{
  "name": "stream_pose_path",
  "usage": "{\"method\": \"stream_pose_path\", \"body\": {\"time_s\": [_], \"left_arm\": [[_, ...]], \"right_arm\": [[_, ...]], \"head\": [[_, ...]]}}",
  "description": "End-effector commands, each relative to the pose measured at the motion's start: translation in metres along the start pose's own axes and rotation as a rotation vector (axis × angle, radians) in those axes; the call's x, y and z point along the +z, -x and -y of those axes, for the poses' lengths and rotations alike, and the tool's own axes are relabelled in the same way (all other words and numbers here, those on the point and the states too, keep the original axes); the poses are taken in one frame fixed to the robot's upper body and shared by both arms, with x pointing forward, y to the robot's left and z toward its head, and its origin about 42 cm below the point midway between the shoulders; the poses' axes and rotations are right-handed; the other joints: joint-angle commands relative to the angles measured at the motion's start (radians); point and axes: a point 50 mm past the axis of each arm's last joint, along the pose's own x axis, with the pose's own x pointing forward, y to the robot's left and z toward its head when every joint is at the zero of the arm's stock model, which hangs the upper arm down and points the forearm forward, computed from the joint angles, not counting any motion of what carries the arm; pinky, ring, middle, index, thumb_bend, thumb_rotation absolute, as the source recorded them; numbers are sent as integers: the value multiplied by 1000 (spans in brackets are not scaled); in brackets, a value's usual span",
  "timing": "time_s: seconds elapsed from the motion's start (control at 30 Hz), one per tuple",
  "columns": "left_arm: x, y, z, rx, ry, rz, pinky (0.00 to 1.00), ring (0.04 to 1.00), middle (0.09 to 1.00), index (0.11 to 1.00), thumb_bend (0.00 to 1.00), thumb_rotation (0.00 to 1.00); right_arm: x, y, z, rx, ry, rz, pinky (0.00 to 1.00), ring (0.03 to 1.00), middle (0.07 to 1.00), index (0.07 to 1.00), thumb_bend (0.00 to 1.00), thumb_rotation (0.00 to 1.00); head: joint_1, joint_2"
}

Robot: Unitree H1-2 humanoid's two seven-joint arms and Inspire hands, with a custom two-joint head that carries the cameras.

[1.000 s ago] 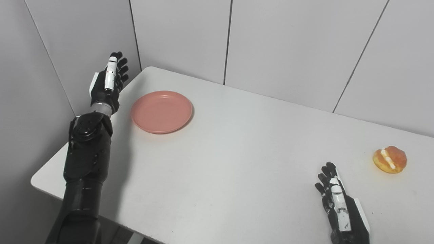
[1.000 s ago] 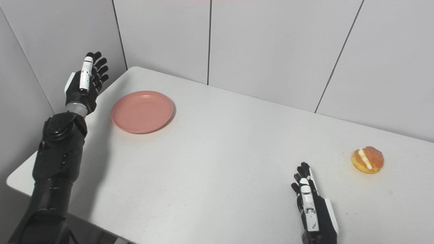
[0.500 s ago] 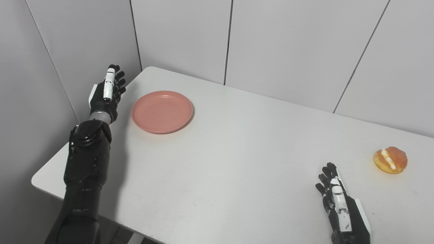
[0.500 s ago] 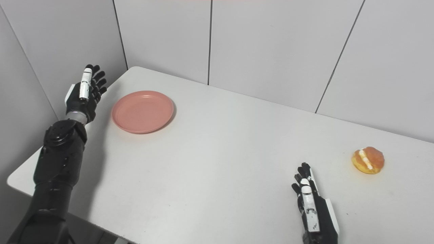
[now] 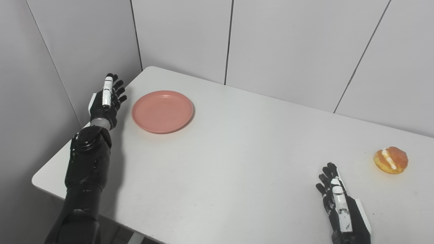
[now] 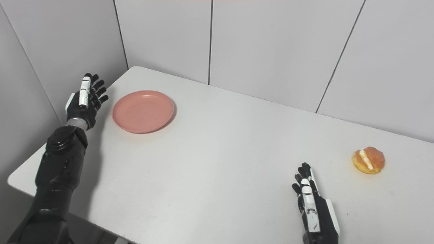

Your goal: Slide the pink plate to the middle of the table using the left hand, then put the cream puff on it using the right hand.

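Pink plate (image 5: 162, 111) sits just right of your empty, spread left hand (image 5: 105, 101); your right hand (image 5: 342, 211) lies empty, fingers apart, cream puff (image 5: 390, 160) beyond it.

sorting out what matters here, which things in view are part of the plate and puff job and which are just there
Part of the job:
- pink plate, far left of the table
- cream puff, right side
- left hand, open beside the plate
- right hand, open, short of the puff

Just there:
- table
- wall panels
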Motion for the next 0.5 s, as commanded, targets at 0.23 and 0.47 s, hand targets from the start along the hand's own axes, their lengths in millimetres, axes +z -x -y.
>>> {"method": "stream_pose_path", "body": {"time_s": [0.23,0.47], "left_arm": [[13,-17,-3,-11,4,35,966,950,936,912,337,1000],[-6,-19,-3,-30,33,-12,986,967,955,926,295,1000]], "right_arm": [[12,-4,1,10,12,42,1000,1000,1000,1000,84,1000],[11,-4,0,5,13,50,1000,1000,1000,1000,74,1000]], "head": [[-5,5],[-7,7]]}}
